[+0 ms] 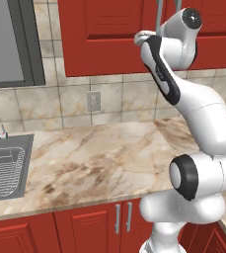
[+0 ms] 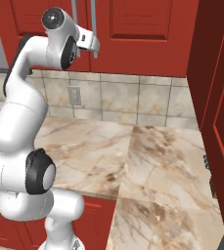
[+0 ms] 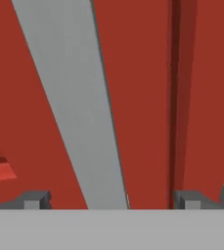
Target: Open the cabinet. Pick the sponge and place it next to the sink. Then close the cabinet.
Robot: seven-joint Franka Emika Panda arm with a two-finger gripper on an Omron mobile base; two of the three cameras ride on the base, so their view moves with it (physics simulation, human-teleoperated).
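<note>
glossy red cabinet (image 3: 143, 97), flat silver handle (image 3: 79, 107) between spread pincer (image 3: 111, 199) tips.

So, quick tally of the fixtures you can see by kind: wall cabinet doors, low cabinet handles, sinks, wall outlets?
Wall cabinet doors: 3
Low cabinet handles: 2
Sink: 1
Wall outlet: 1
Total: 7

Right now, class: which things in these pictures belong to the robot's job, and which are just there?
Job:
cabinet, doors shut
bar handle
sink
marble counter
gripper, open at the handle

Just there:
wall outlet
low cabinets
</note>
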